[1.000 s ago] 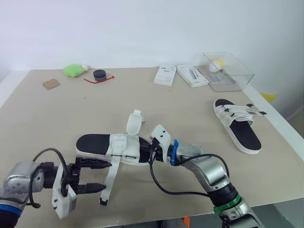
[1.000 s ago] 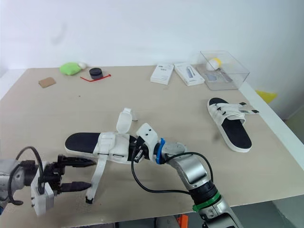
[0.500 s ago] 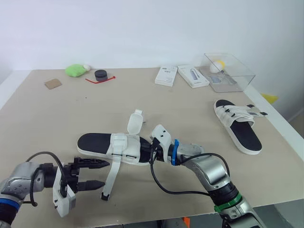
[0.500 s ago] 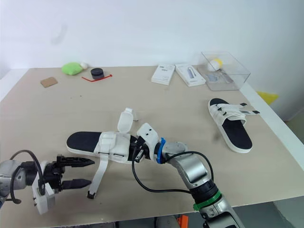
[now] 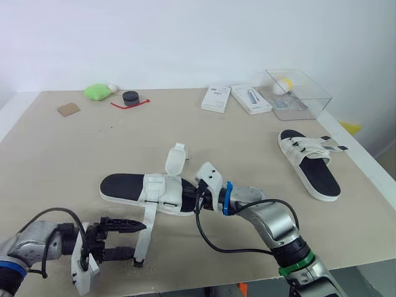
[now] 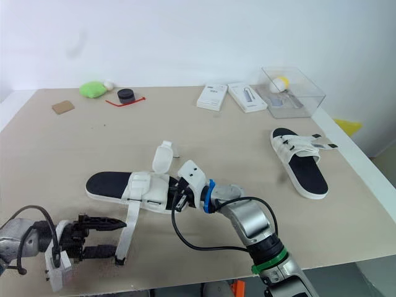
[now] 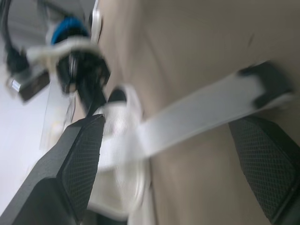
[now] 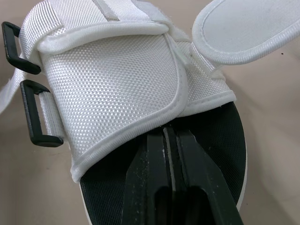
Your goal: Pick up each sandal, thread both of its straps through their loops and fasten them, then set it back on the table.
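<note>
Beige table (image 5: 74,148), near sandal (image 5: 122,185), far sandal (image 5: 318,173), clear box (image 5: 297,93), green lump (image 5: 96,91)

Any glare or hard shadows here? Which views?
Left eye view: even light, soft shadows on the table by the left gripper, faint highlights on the clear box. Right wrist view: no glare on the sandal, footbed shaded under its white upper.

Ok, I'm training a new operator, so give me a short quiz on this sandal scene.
1. True or false: the left end effector is open, with a strap between its fingers.
2. The right end effector is: A open, B shut, C holding a box.
3. How many sandals lie on the table?
Key: 1 true; 2 B; 3 two, near sandal and far sandal.
</note>
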Available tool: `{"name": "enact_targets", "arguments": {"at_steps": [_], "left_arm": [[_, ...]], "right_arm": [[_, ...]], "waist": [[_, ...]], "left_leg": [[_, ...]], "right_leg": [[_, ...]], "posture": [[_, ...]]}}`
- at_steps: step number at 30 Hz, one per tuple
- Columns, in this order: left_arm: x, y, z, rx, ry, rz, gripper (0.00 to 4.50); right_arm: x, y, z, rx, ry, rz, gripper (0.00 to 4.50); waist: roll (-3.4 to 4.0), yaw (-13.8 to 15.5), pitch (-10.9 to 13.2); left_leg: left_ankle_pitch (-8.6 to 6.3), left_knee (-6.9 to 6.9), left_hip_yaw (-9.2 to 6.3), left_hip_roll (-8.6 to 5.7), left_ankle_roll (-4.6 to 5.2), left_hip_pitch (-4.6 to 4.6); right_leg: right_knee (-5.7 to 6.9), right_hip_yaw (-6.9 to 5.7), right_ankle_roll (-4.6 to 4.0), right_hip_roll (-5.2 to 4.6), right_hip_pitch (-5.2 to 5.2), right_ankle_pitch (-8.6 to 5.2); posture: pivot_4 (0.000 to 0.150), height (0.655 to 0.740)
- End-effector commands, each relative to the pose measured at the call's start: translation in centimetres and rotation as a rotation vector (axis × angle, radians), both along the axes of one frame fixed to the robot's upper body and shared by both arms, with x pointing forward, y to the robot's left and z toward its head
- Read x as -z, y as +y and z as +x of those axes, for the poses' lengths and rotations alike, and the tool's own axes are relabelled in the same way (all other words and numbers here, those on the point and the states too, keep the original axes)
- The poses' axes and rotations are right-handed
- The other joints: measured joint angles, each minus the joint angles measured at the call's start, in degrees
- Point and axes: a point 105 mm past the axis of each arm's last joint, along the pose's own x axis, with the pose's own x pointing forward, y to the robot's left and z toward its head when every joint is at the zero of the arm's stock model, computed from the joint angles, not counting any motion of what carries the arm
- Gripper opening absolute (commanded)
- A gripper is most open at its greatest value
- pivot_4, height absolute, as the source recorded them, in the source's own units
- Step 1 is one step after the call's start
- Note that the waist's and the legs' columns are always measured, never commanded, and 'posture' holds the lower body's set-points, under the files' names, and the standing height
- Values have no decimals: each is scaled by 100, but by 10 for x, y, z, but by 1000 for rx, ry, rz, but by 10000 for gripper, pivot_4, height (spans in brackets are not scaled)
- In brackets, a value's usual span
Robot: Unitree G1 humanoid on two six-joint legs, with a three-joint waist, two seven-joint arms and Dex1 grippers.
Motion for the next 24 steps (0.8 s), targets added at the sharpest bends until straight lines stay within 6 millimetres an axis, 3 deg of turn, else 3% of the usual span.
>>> {"name": "enact_targets", "arguments": {"at_steps": [1, 5, 11, 16, 20, 24], "left_arm": [[-9, -8, -3, 43, -16, -20, 42658], [-12, -12, 0, 37, -13, -20, 30590], [-10, -24, 8, 37, -10, 4, 1210], [-8, -29, 6, 42, -7, 1, 1210], [-22, -30, 11, -1, -22, -65, 1210], [-38, -26, 14, -15, -85, -113, 19393]], "right_arm": [[1, 0, 0, -5, 6, -12, 0], [1, -1, 1, -1, 4, -12, 0], [-1, -1, 3, 3, 0, -9, 0], [-1, -2, 4, 8, -2, -10, 0], [-1, -2, 3, 8, 0, -11, 0], [0, -2, 2, 4, 2, -11, 0]], "waist": [[0, 0, 0], [0, 0, -1], [1, 0, -1], [0, 1, -1], [0, 1, -1], [-1, 1, -1]], "left_leg": [[0, 0, 0, 0, 0, 0], [0, 0, 1, 0, 0, 1], [1, 1, 1, 0, 1, 2], [1, 1, 1, 0, 1, 2], [1, 1, 1, 0, 1, 2], [1, 2, 1, 0, 1, 5]], "right_leg": [[0, 0, 0, 0, 0, 0], [1, 0, 0, 1, 0, 0], [3, 0, 0, 2, 2, 0], [4, 0, 1, 3, 9, 0], [5, 0, 1, 3, 12, 0], [5, 0, 1, 3, 29, 0]], "posture": [[1500, 7400], [1500, 7400], [1500, 7400], [1500, 7400], [1500, 7400], [1500, 7400]]}}
